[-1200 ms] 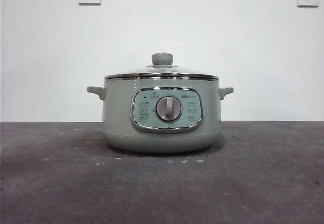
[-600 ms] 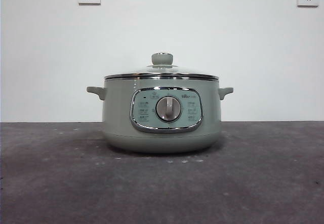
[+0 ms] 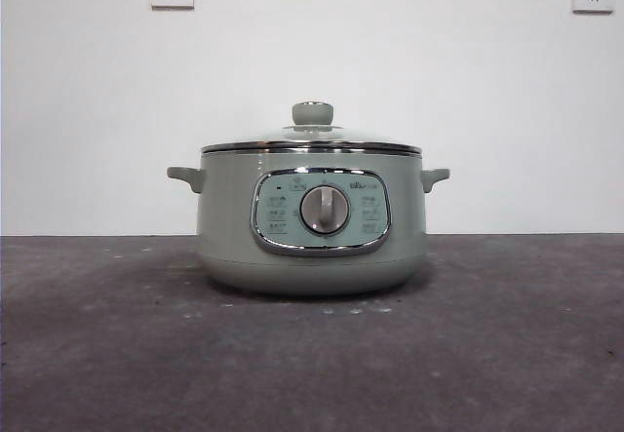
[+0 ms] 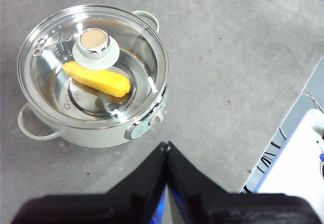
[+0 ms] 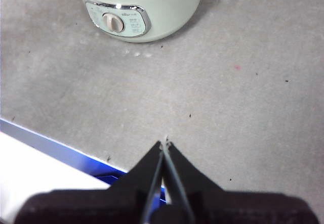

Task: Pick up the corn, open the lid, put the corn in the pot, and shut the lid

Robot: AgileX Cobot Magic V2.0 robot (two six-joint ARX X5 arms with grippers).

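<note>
Pot (image 3: 310,219) — frame centre, lid (image 3: 312,142) seated square on its rim. Corn (image 4: 96,79) lies inside under the glass; task appears complete. Left gripper (image 4: 165,145) and right gripper (image 5: 164,144) — jaws pressed together, holding nothing, parked well clear.

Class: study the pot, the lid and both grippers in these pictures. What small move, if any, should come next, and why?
Probably none beyond keeping both arms back. The corn lies inside the pot under the seated lid. The left gripper and right gripper are shut, empty and clear of the pot, so the task looks finished.
</note>
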